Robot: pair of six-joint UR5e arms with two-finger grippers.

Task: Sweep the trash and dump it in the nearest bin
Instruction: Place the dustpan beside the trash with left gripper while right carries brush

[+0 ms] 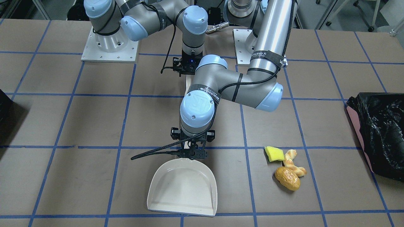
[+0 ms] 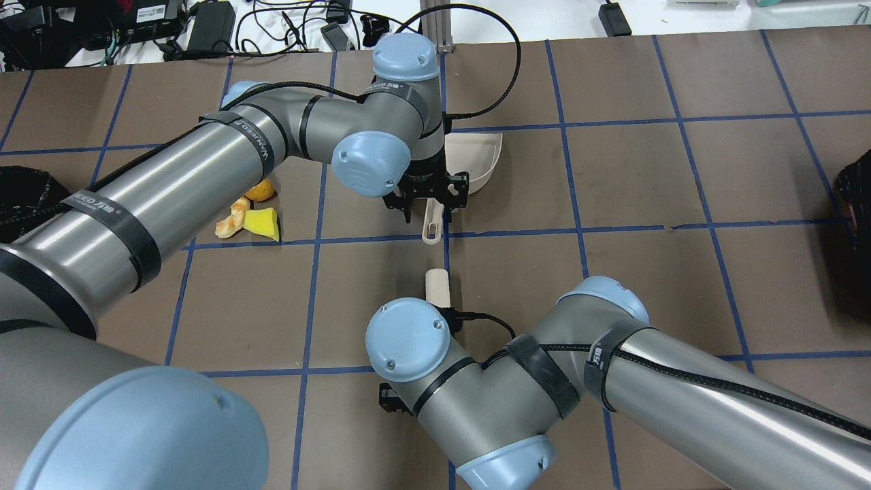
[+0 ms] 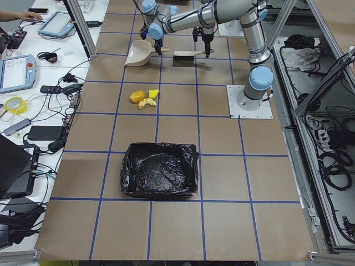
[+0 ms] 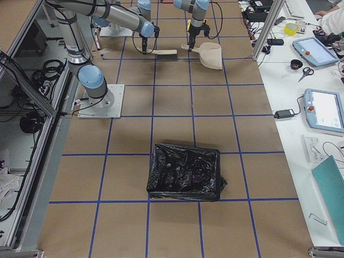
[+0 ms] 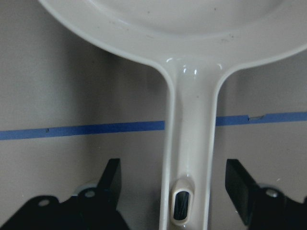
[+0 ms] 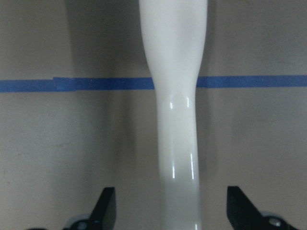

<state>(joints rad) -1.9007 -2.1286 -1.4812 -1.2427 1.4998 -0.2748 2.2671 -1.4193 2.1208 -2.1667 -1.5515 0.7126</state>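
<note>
The trash lies in a clump on the table: a yellow sponge wedge (image 1: 273,154), a beige twisted pastry (image 1: 292,162) and a golden-brown lump (image 1: 287,178). The bin (image 1: 378,132), pink-sided with a shiny black bag, stands on the table a short way beyond them. A white dustpan (image 1: 183,187) lies flat, apart from the trash. My left gripper (image 1: 192,150) is open, its fingers (image 5: 112,177) astride the dustpan's handle (image 5: 189,143) without touching it. My right gripper (image 6: 173,211) is open astride a white brush handle (image 6: 175,96).
The brush (image 3: 186,55) lies on the table between the dustpan and the robot's bases (image 1: 109,47). A second black-lined container (image 4: 185,172) stands on the table's other side. Blue tape lines grid the brown tabletop.
</note>
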